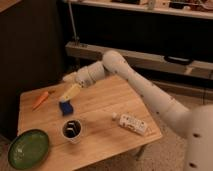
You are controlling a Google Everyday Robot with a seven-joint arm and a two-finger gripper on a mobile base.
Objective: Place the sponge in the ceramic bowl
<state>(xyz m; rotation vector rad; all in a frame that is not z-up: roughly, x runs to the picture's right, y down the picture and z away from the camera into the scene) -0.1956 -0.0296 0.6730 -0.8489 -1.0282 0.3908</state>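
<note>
Plainly the sponge (65,107) is not in the bowl (28,148): it sits on the tabletop (107,102) between the carrot (41,99) and the cup (72,130), well apart from the bowl at the near left corner, so grasping, carrying and dropping it in are left. The gripper (64,88) hangs over it, fingers apart and clamped on nothing, the lower one still well above its top. It looks a small, dark-blue, soft block, smaller than the cup.
</note>
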